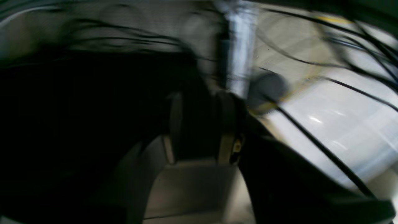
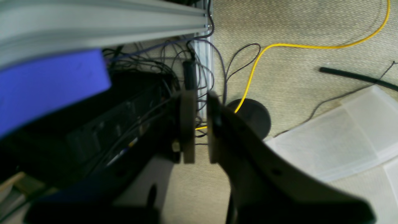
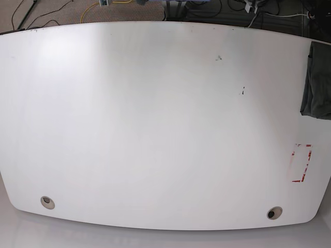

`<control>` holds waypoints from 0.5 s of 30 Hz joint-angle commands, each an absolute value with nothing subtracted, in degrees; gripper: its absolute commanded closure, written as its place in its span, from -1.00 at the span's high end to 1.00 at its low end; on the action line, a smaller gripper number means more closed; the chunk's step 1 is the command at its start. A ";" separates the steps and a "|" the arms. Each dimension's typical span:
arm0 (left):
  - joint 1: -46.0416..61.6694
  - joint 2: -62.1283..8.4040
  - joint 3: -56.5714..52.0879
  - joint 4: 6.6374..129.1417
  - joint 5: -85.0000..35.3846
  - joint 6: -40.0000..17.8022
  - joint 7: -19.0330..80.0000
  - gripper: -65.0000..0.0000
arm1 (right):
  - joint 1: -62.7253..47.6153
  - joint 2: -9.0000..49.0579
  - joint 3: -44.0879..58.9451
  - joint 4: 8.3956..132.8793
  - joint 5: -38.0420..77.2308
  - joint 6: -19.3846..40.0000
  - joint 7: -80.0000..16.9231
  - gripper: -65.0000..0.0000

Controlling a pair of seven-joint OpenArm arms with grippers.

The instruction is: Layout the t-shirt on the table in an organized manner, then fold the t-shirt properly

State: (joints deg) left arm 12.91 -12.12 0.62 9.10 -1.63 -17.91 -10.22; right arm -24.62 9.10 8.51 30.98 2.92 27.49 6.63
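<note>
The t-shirt [image 3: 316, 80] lies bunched at the far right edge of the table [image 3: 155, 119], partly off the base view, with neither arm over the tabletop. The right gripper [image 2: 200, 124] hangs off the table over carpet, fingers nearly together on nothing, near a yellow cable [image 2: 279, 46] and clear plastic lids [image 2: 339, 140]. The left gripper [image 1: 200, 124] is blurred; dark equipment in the background fills its gap, and it does not pinch the t-shirt.

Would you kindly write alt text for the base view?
A large glossy white table fills the view, with a dark grey t-shirt at its right edge, partly out of frame. Two grommet holes sit near the front edge, a red-and-white marking at right.
</note>
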 commanded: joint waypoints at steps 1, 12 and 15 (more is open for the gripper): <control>12.18 -11.56 1.89 7.87 -1.63 -17.27 -10.24 -0.51 | -23.69 9.98 8.57 29.49 2.86 27.74 6.29 -0.81; 7.34 -10.95 4.44 3.74 -1.89 -16.75 -7.34 -0.30 | -17.89 7.87 8.66 27.82 -6.81 23.34 2.33 -0.80; 6.64 -10.42 4.44 2.42 -1.98 -16.48 -7.34 -0.31 | -16.84 7.60 8.66 27.82 -8.31 21.58 1.01 -0.80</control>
State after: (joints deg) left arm 6.31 -9.91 4.49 3.38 -1.80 -16.97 -7.38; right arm -16.91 7.40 8.56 27.68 -7.84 21.96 1.23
